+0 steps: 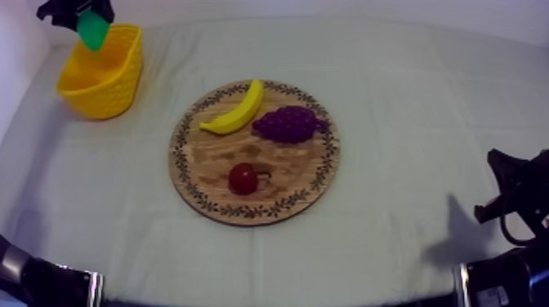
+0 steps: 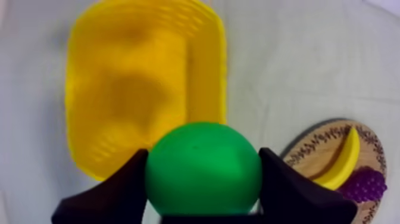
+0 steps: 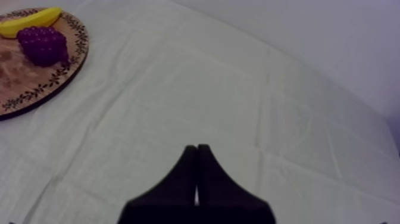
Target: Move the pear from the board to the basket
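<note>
My left gripper [image 1: 91,26] hangs at the far left of the table, shut on the green pear [image 1: 93,33], just above the back rim of the yellow basket [image 1: 104,75]. In the left wrist view the pear [image 2: 203,168] sits between the two black fingers [image 2: 122,189], with the basket [image 2: 137,83] open beneath it. The round wooden board [image 1: 254,152] lies mid-table with a banana [image 1: 236,111], a bunch of grapes [image 1: 286,124] and a small red fruit [image 1: 243,178] on it. My right gripper [image 3: 197,173] is shut on nothing, low over the cloth at the right.
The right arm [image 1: 515,200] rests at the table's right edge. In the right wrist view the board [image 3: 36,89] with the grapes [image 3: 41,44] and banana [image 3: 28,22] lies well off from the fingers. Bare cloth surrounds the board.
</note>
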